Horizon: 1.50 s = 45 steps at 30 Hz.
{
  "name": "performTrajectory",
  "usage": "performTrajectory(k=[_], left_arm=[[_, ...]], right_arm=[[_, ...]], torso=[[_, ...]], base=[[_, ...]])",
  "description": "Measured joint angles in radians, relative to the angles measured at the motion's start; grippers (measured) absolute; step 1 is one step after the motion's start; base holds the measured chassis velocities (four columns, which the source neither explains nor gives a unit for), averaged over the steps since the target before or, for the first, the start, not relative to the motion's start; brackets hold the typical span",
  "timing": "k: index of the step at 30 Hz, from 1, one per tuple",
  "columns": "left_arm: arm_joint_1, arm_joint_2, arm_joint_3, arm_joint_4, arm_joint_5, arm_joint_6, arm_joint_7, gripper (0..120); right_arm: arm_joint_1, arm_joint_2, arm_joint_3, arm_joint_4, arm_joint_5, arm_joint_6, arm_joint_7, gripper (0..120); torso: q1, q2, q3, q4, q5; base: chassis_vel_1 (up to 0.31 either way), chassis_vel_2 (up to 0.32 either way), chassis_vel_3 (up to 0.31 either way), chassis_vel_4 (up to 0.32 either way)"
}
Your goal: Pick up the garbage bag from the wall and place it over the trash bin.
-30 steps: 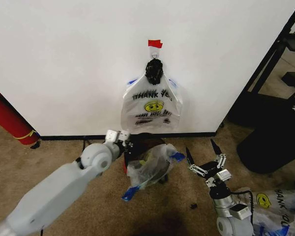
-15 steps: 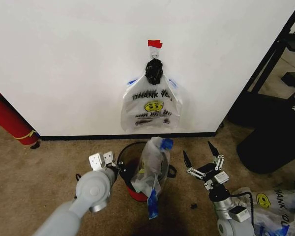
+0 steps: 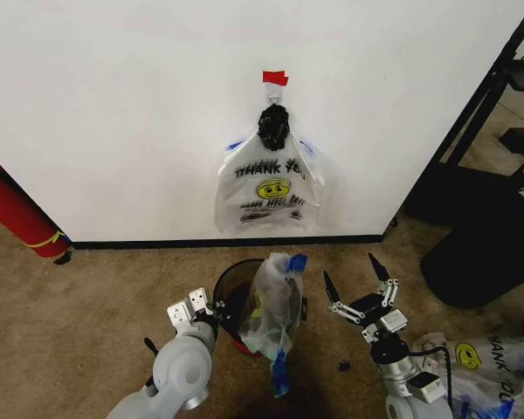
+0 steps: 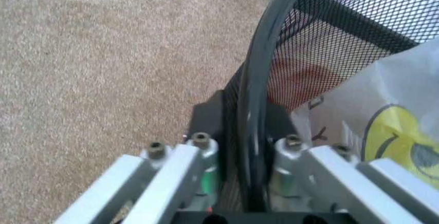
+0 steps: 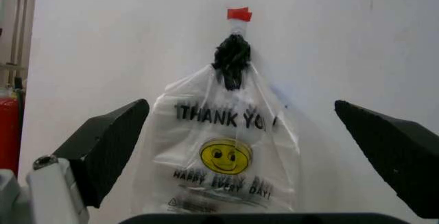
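Note:
The garbage bag (image 3: pixel 275 305), thin white plastic with blue handle strips, lies draped over the right side of the trash bin (image 3: pixel 231 292), a black mesh basket on the carpet below the wall (image 3: pixel 113 113). My left gripper (image 3: pixel 188 307) is open at the bin's left rim. In the left wrist view the left gripper (image 4: pixel 245 144) straddles the bin's wire rim (image 4: pixel 264 70), and the bag's yellow smiley (image 4: pixel 394 131) shows inside. To the right of the bin my right gripper (image 3: pixel 349 269) stands open and holds nothing. The right gripper (image 5: pixel 240 106) faces the wall.
Like-printed smiley bags (image 3: pixel 271 183) hang from a hook under red tape (image 3: pixel 275 78). A red cylinder (image 3: pixel 13 214) leans at the left. Black furniture (image 3: pixel 489 244) stands at the right, and another smiley bag (image 3: pixel 485 367) lies on the floor beside my right arm.
My left gripper drew the bin back and down by its left rim and began to open. The bag settled over the bin. The right gripper barely moved.

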<state>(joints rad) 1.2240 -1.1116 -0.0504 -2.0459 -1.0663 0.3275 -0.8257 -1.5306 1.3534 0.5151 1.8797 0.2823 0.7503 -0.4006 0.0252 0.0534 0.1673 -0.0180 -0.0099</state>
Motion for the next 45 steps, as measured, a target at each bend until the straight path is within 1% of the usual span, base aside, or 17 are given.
performTrajectory(k=[3, 6, 7, 10, 13, 15, 16, 18, 22, 23, 26, 30, 34, 40, 42, 44, 45], left_arm=[[-0.014, 0.019, 0.000, -0.022, 0.011, 0.017, 0.007, 33], [-0.026, 0.058, 0.001, -0.049, 0.069, 0.029, 0.054, 46], [-0.026, 0.058, 0.001, -0.049, 0.069, 0.029, 0.054, 46], [-0.025, 0.116, -0.001, -0.076, 0.197, 0.021, 0.193, 58], [-0.009, 0.191, -0.001, -0.127, 0.389, -0.008, 0.400, 70], [-0.007, 0.211, 0.001, -0.149, 0.420, -0.010, 0.456, 75], [-0.011, 0.235, 0.010, -0.185, 0.440, -0.002, 0.515, 79], [-0.043, 0.265, 0.048, -0.247, 0.428, 0.052, 0.556, 87], [-0.142, 0.275, 0.130, -0.279, 0.339, 0.164, 0.539, 99], [-0.142, 0.275, 0.130, -0.279, 0.339, 0.164, 0.539, 99], [-0.212, 0.268, 0.209, -0.235, 0.333, 0.215, 0.501, 100], [-0.286, 0.258, 0.323, -0.182, 0.362, 0.251, 0.453, 100], [-0.331, 0.244, 0.389, -0.155, 0.370, 0.286, 0.414, 100], [-0.362, 0.240, 0.425, -0.164, 0.486, 0.274, 0.412, 98], [-0.357, 0.248, 0.428, -0.190, 0.546, 0.256, 0.429, 98], [-0.346, 0.258, 0.437, -0.201, 0.665, 0.222, 0.476, 99], [-0.346, 0.258, 0.437, -0.201, 0.665, 0.222, 0.476, 99]], right_arm=[[0.009, 0.000, -0.003, -0.007, -0.002, -0.004, 0.000, 100], [0.018, 0.001, -0.004, -0.017, -0.003, -0.006, 0.000, 100], [0.018, 0.001, -0.004, -0.017, -0.003, -0.006, 0.000, 100], [0.023, 0.006, -0.005, -0.027, -0.004, -0.007, 0.000, 100], [0.029, 0.005, -0.003, -0.041, -0.003, -0.007, 0.000, 100], [0.032, 0.004, -0.001, -0.047, -0.003, -0.007, 0.003, 100], [0.036, 0.003, 0.004, -0.059, -0.005, -0.010, 0.012, 100], [0.047, -0.001, 0.013, -0.086, -0.052, -0.026, 0.075, 100], [0.066, -0.006, 0.022, -0.144, -0.209, -0.074, 0.252, 100], [0.066, -0.006, 0.022, -0.144, -0.209, -0.074, 0.252, 100], [0.072, -0.007, 0.020, -0.157, -0.251, -0.097, 0.325, 100], [0.081, -0.007, 0.011, -0.161, -0.256, -0.109, 0.336, 100], [0.085, -0.004, 0.001, -0.164, -0.250, -0.112, 0.325, 100], [0.089, 0.007, -0.004, -0.171, -0.247, -0.113, 0.300, 100], [0.089, 0.009, -0.005, -0.173, -0.244, -0.113, 0.298, 100], [0.088, 0.015, -0.004, -0.174, -0.243, -0.113, 0.297, 100], [0.088, 0.015, -0.004, -0.174, -0.243, -0.113, 0.297, 100]], torso=[[0.000, 0.000, 0.000, -0.0001, -0.0002], [0.000, 0.000, 0.000, -0.0001, -0.0002], [0.000, 0.000, 0.000, -0.0001, -0.0002], [0.000, 0.000, 0.000, -0.0001, -0.0002], [0.000, 0.000, 0.000, 0.0001, -0.0002], [0.000, 0.000, 0.000, 0.0001, -0.0003], [0.000, 0.000, 0.000, 0.0002, -0.0002], [0.000, 0.000, 0.000, 0.0000, 0.0001], [0.000, 0.000, 0.000, -0.0002, 0.0000], [0.000, 0.000, 0.000, -0.0002, 0.0000], [0.000, 0.000, 0.000, -0.0002, -0.0001], [0.000, 0.000, 0.000, 0.0000, -0.0001], [0.000, 0.000, 0.000, -0.0001, -0.0001], [0.000, 0.000, 0.000, -0.0001, -0.0001], [0.000, 0.000, 0.000, 0.0000, 0.0000], [0.000, 0.000, 0.000, 0.0000, 0.0000], [0.000, 0.000, 0.000, 0.0000, 0.0000]], base=[[0.000, 0.000, 0.000, 0.000], [0.000, 0.000, 0.000, 0.000], [0.000, 0.000, 0.000, 0.000], [0.000, 0.000, 0.000, 0.000], [0.000, 0.000, 0.000, 0.000], [0.000, 0.000, 0.000, 0.000], [0.000, 0.000, 0.000, 0.000], [0.000, 0.000, 0.000, 0.000], [0.000, 0.000, 0.000, 0.000], [0.000, 0.000, 0.000, 0.000], [0.000, 0.000, 0.000, 0.000], [0.000, 0.000, 0.000, 0.000], [0.000, 0.000, 0.000, 0.000], [0.000, 0.000, 0.000, 0.000], [0.000, 0.000, 0.000, 0.000], [0.000, 0.000, 0.000, 0.000], [0.000, 0.000, 0.000, 0.000]])
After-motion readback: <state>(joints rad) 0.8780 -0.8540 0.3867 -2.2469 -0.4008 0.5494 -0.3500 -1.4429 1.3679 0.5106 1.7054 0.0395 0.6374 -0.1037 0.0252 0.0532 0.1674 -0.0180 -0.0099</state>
